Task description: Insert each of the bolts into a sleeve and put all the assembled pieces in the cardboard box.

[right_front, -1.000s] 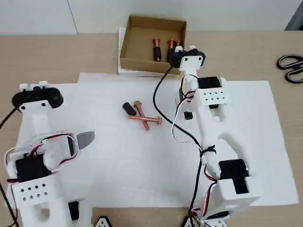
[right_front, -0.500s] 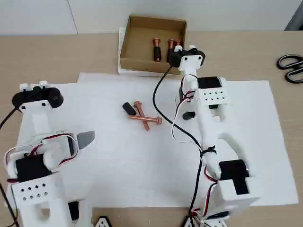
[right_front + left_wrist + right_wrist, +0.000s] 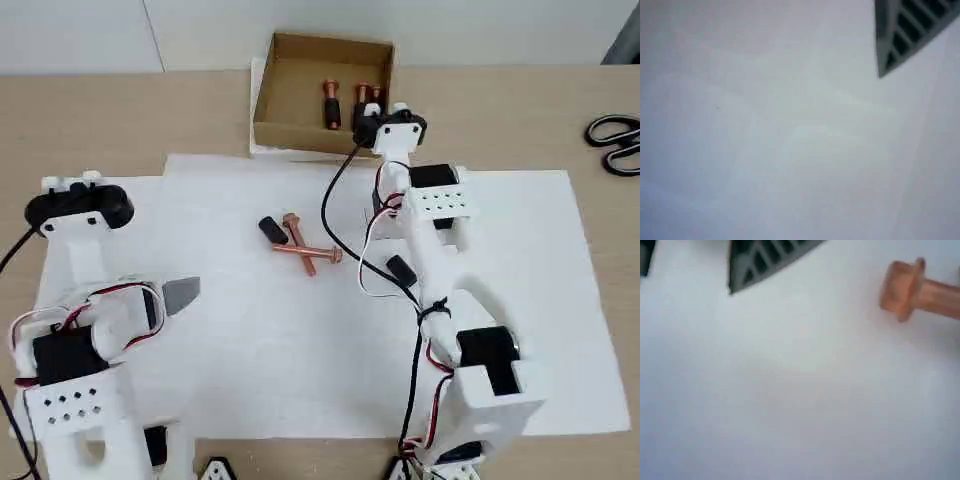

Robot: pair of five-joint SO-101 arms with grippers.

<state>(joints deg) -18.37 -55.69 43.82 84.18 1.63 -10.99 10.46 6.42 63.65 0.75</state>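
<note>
Our wooden surface (image 3: 120, 110) holds white paper (image 3: 250, 350): two copper bolts (image 3: 293, 228) (image 3: 310, 253), two black sleeves (image 3: 270, 230), three sleeved bolts (image 3: 330, 104) (image 3: 360, 100) (image 3: 377, 97) in the cardboard box (image 3: 300, 138); how the left hand (image 3: 183, 292) and right hand (image 3: 765, 257) stand, we cannot tell.

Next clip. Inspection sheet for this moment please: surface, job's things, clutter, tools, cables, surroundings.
Surface: wooden table with a white sheet spread over its middle.
Job's things: cardboard box at the far edge, with three assembled pieces visible inside. Two bolts lie crossed on the sheet, with a black sleeve beside them and another by the right arm.
Clutter: scissors on the bare table at the right edge.
Tools: left tool over blank sheet. Right tool over the sheet near a bolt head. Open or shut is unclear for both.
Cables: black cable loops from the right arm across the sheet beside the bolts.
Surroundings: pale wall behind the table.
</note>
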